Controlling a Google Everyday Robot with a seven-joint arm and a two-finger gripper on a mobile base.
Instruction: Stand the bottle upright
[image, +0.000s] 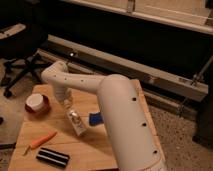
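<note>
Camera view: I'm seeing the gripper (66, 103) sitting low over the table (112, 150), right at the upper end of the bottle (77, 122). I'm not able to tell its grip state. The bottle is tilted mid-table, between the red bowl (36, 103) and a blue object (95, 118).

Risks I'm flagging: lifting from one end could let it swing or slip out; it could roll into the carrot (40, 141) or the striped block (52, 157); a slim base tips easily on release.
</note>
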